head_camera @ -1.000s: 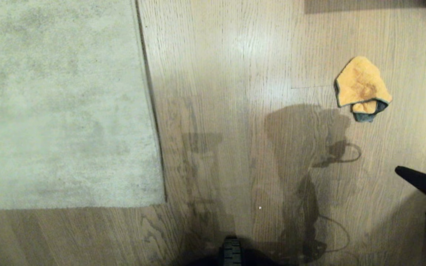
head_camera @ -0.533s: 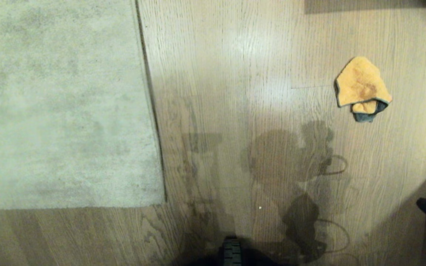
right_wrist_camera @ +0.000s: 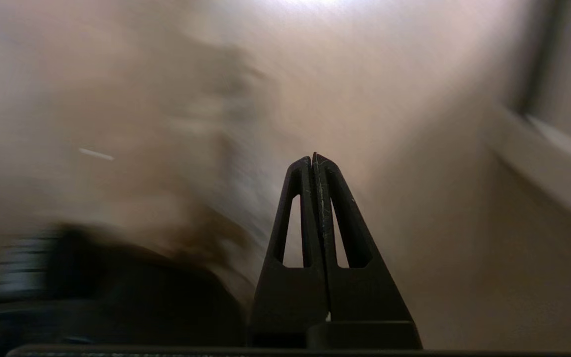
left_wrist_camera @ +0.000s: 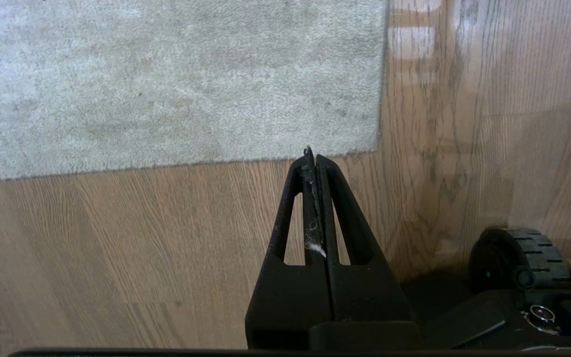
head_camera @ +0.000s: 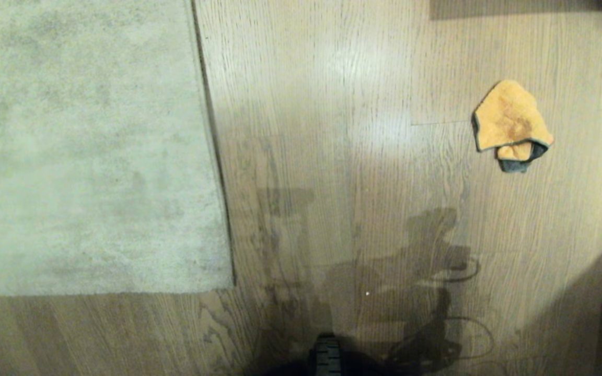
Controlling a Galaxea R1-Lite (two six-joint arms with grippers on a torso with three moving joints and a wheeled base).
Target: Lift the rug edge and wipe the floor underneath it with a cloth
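Mottled grey-beige rug [head_camera: 87, 156], light brown wood-grain floor [head_camera: 332, 104], orange-tan cloth [head_camera: 510, 122] with dark teal trim.

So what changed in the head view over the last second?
The right arm's black tip, earlier showing at the right edge, slid out of frame; its shadow on the light brown wood-plank floor shifted toward the robot. The small orange-tan cloth and the grey-beige rug's edge lie unchanged, nothing grasped or released.

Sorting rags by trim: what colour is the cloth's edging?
Dark teal edging on an orange-tan cloth, lying on the floor; clearest in the head view.
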